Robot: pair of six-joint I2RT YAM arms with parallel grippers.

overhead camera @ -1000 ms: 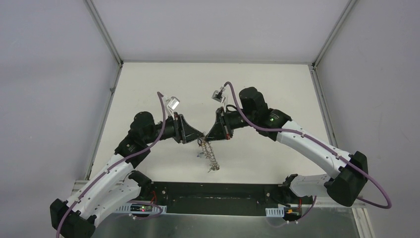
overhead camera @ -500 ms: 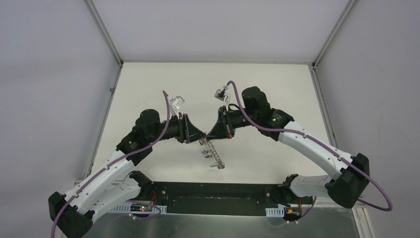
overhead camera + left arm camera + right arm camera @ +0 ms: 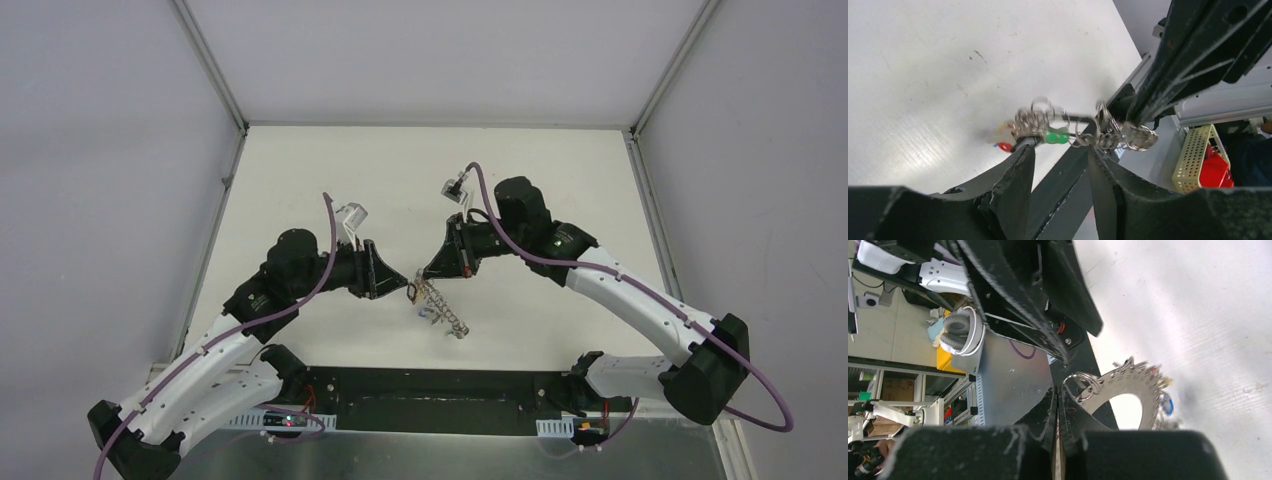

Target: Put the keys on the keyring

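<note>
White worktop (image 3: 330, 170) inside pale enclosure walls, seen from above and from both wrists. We found the right tool (image 3: 424, 277) fully closed, its fingertips pinched on a small wire loop at the upper end of the keyring (image 3: 441, 311). The ring hung from that grip and slanted down toward the near right. Whether its lower end met the worktop we could not tell.

The left tool (image 3: 1059, 149) faced the right one tip to tip, its jaws partly apart with a clear gap between them. The keyring ran across just past its fingertips and touched the left finger. We saw nothing clamped between the two fingers.

The keys (image 3: 1055, 136) sat among the ring's loops. In the left wrist view a green head lay in line with the gap of the left tool, and a red tag (image 3: 1005, 146) hung at the far left of the cluster. In the right wrist view a blue tag (image 3: 1168, 405) showed on the ring's outer edge. The other keys were too blurred to sort.

Both arms reached in from the near edge and met over the middle of the worktop.
</note>
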